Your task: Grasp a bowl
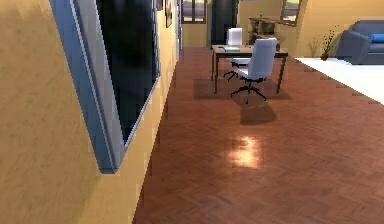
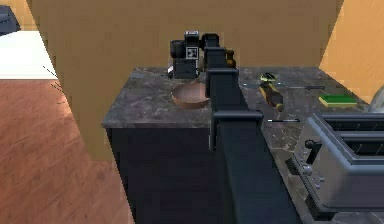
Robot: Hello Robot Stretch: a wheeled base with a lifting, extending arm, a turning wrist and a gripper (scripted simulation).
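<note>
A shallow brown bowl [image 2: 189, 94] lies on a dark stone counter [image 2: 150, 100], near its far left part. My arm [image 2: 235, 130] reaches up across the counter as a dark bar. The gripper [image 2: 189, 58] sits at its far end, just beyond the bowl, with its white marker squares against the yellow wall. The bowl lies right by the fingers, so I cannot tell whether the gripper holds anything.
On the counter lie a brown-handled knife [image 2: 272, 96], a green sponge [image 2: 338, 100] and a silver toaster [image 2: 345, 150]. Ahead, a yellow wall with a dark window [image 1: 125, 60] runs along the left. Farther off stand a desk [image 1: 248, 52] with a white office chair [image 1: 258, 65] and a blue sofa [image 1: 362, 42].
</note>
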